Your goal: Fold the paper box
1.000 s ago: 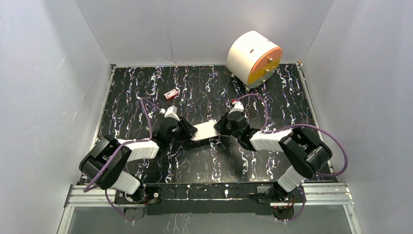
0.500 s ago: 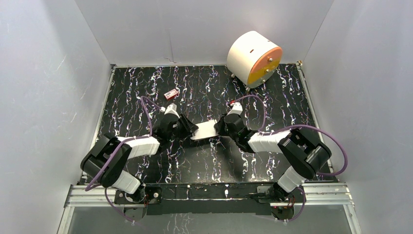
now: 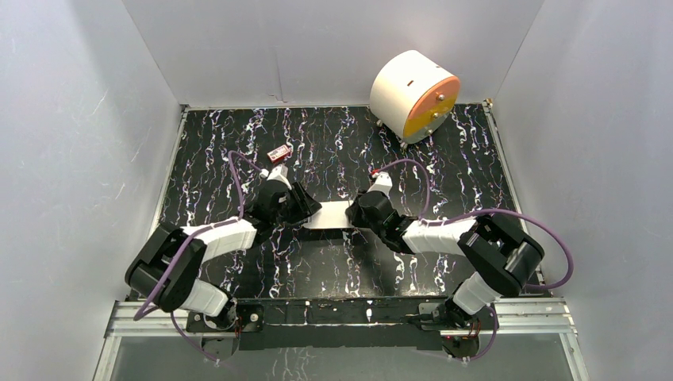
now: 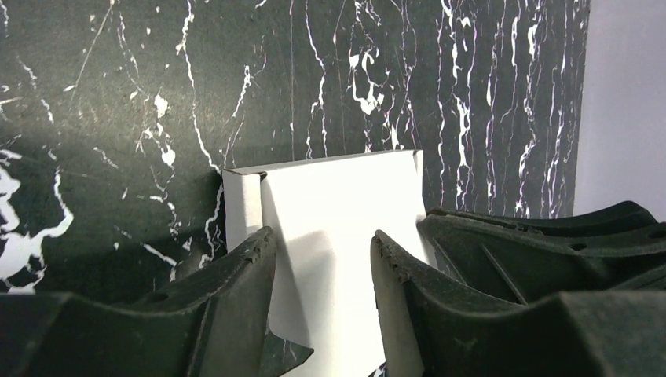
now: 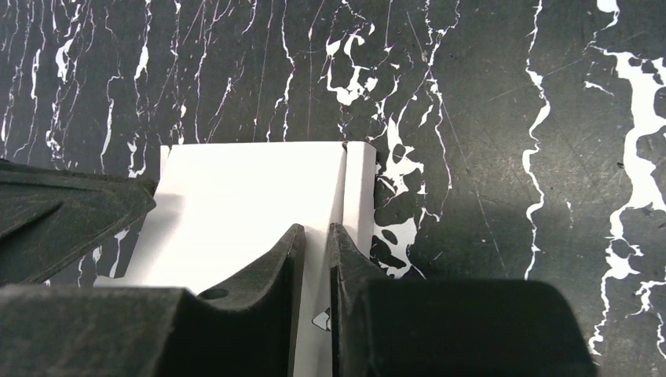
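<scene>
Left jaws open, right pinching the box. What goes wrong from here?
1. Only the right gripper seems to pinch the paper box, near one crease; the thin sheet may swing or slip out.
2. The left gripper stands open over the box; closing there may crush the folded side flap.

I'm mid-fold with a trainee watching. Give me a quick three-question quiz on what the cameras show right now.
1. True or false: the left gripper has its fingers pressed tight together.
2. Seen from the top camera, the paper box lies: A) between the left gripper and the right gripper; B) left of both; C) right of both.
3. Fill in: the small red item lies on the ___ arm's side.
Key: 1 false, the fingers stand apart; 2 A; 3 left.
</scene>
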